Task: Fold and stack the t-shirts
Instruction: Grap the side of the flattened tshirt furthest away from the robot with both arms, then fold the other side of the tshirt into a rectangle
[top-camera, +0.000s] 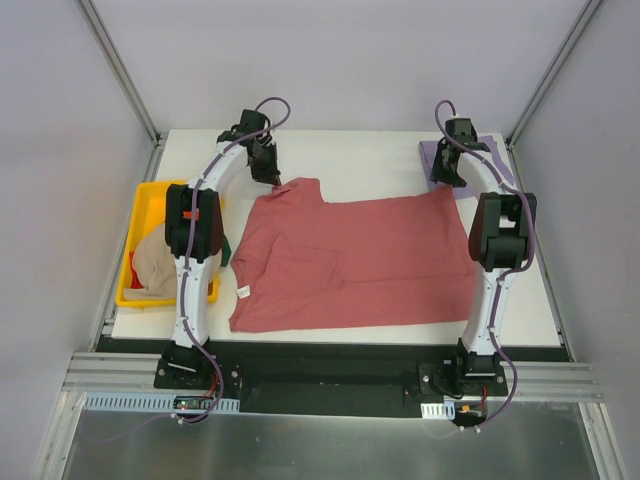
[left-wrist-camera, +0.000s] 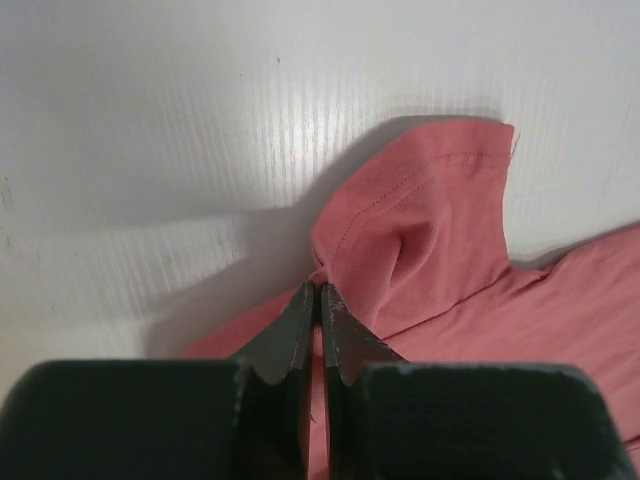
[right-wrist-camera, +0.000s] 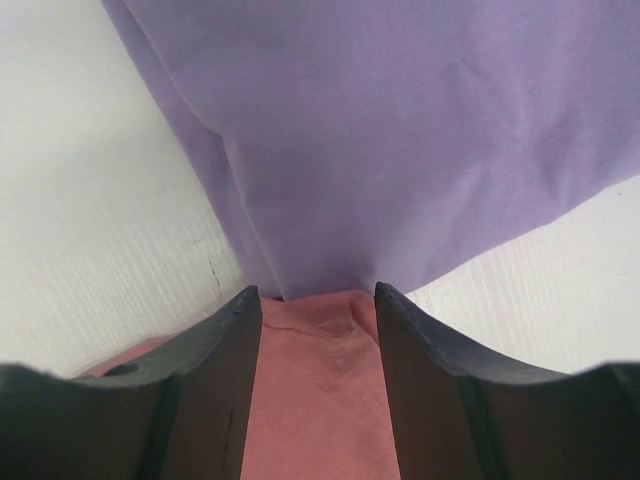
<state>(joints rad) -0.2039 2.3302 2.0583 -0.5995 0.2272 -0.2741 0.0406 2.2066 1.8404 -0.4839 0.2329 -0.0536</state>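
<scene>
**Red t-shirt spread flat, a tool at each far corner**

A dusty red t-shirt (top-camera: 350, 260) lies spread across the middle of the white desk (top-camera: 370, 150). Its collar points toward the left arm's base and its hem toward the right arm. A small white label (top-camera: 243, 291) sits at the collar, too small to read.

The left tool (left-wrist-camera: 318, 295) is at the shirt's far left sleeve. Its fingers are pinched narrow on the sleeve's edge, and the cloth rises in a fold just ahead of them.

The right tool (right-wrist-camera: 318, 295) is at the far right corner with its jaws wide apart. Red cloth lies between them, and a folded lavender t-shirt (right-wrist-camera: 400, 130) touches that corner just beyond.

At the desk's left edge, a yellow plastic bin (top-camera: 140, 215) holds a bunched beige t-shirt (top-camera: 150, 262).
</scene>
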